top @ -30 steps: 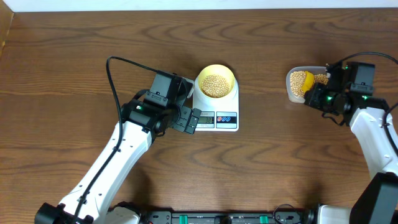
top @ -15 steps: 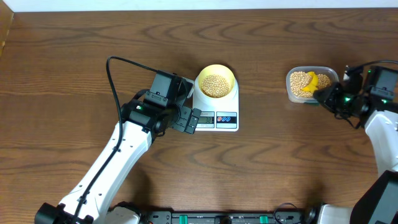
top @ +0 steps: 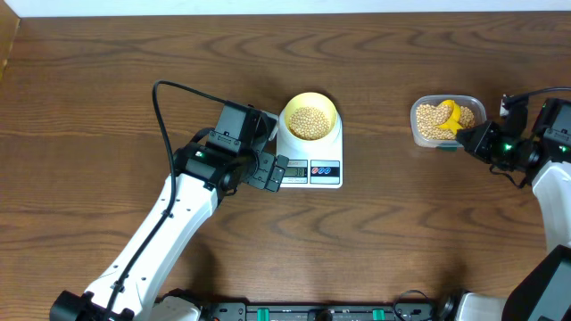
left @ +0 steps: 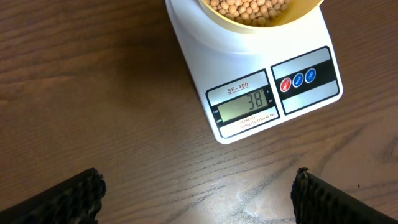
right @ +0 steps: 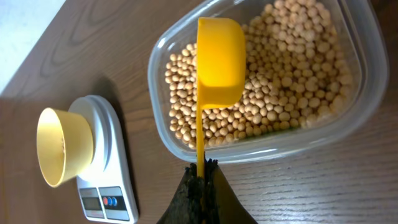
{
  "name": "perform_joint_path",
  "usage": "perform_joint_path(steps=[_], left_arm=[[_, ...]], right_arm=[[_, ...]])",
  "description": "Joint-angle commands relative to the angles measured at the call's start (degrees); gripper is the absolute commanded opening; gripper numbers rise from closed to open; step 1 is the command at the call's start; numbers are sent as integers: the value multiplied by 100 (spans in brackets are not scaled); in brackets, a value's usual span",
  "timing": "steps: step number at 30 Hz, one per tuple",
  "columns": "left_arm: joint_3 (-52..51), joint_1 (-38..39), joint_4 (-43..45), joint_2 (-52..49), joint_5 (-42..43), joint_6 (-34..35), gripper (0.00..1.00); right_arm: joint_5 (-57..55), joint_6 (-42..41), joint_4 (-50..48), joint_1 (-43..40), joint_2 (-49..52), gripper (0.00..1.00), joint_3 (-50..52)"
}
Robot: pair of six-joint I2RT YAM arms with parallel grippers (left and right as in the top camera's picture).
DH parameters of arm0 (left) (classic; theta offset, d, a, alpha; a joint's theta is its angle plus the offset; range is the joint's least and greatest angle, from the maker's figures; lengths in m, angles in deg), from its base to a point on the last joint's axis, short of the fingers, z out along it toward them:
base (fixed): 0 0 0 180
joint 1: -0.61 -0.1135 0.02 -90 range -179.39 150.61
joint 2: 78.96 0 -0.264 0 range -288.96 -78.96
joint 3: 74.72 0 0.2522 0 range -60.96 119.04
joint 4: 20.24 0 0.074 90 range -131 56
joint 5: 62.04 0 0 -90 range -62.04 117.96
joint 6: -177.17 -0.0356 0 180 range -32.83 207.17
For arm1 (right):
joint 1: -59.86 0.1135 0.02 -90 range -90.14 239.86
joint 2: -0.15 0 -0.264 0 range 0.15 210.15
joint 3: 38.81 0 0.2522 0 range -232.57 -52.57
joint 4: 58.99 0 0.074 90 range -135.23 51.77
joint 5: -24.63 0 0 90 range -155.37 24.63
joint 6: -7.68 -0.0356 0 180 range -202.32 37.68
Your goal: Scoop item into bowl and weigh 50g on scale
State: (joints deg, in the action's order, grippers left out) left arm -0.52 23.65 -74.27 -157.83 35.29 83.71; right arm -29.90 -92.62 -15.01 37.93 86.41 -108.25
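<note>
Wooden table [top: 107, 80]: scale [top: 308, 153], clear tub [top: 416, 132], well apart.

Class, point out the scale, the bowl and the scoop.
scale [left: 245, 107]: left wrist view, on its display.
bowl [top: 309, 98]: overhead view, on its rim.
scoop [right: 219, 50]: right wrist view, on its cup.

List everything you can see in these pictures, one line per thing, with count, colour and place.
table: one, brown wood, under everything
scale: one, white, mid-table, display reading 38
bowl: one, pale yellow, on the scale
beans: many, beige, in bowl and tub
tub: one, clear plastic, right of the scale
scoop: one, bright yellow, over the tub's beans
left arm: one, white and black, jaws open, left of the scale
right arm: one, white and black, jaws shut on the scoop handle
</note>
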Motion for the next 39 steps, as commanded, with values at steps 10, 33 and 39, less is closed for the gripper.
perform_joint_path(steps=[10,33,39], left_arm=[[0,13,-11,20,-33,-81,98],[0,13,-13,20,-33,-81,98],[0,13,-13,20,-33,-81,98]], right_arm=[[197,763,-9,-15,-466,1,28],[1792,-1054,90,-772,-483,1,28],[2238,-1596,81,-776,-483,1,28]])
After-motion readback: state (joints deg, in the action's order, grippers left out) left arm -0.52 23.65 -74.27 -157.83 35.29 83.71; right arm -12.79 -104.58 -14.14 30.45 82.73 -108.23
